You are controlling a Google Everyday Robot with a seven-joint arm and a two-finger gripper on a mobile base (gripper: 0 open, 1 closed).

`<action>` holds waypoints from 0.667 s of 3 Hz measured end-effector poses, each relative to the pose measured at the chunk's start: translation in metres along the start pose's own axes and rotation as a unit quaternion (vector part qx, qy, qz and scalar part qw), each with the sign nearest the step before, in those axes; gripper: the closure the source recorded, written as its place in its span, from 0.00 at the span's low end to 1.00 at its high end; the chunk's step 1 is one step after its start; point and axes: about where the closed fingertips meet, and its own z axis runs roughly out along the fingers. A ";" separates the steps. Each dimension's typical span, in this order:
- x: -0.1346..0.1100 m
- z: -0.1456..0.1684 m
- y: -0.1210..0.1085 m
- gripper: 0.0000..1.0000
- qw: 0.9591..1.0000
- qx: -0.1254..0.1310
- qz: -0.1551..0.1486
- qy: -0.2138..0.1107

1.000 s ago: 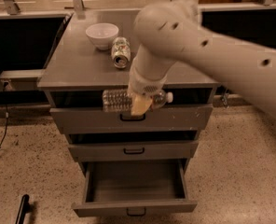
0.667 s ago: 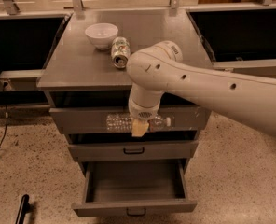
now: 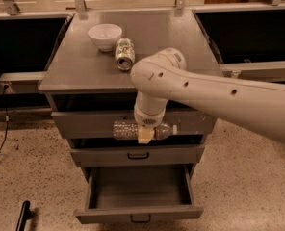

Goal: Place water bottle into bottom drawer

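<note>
The water bottle [image 3: 125,129] is clear and ribbed, with its white cap pointing right. It lies level in my gripper [image 3: 145,135], which is shut on its middle. The gripper hangs in front of the top drawer's front, above the middle drawer [image 3: 137,155]. The bottom drawer [image 3: 138,213] is pulled open below it, and its grey inside shows with nothing in it. My white arm comes in from the right and hides part of the cabinet top.
A white bowl [image 3: 105,36] and a green-and-white soda can [image 3: 124,53] lying on its side sit on the grey cabinet top [image 3: 80,66]. Dark openings flank the cabinet. A black cable [image 3: 5,124] hangs at left; speckled floor lies around.
My gripper has come down with the bottle, from level with the top drawer's upper edge to just above the middle drawer. The arm's elbow has dropped lower over the cabinet top.
</note>
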 end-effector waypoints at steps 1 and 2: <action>0.030 0.084 0.021 1.00 1.000 -0.019 0.014 0.017; 0.054 0.166 0.056 1.00 0.999 -0.042 0.008 -0.012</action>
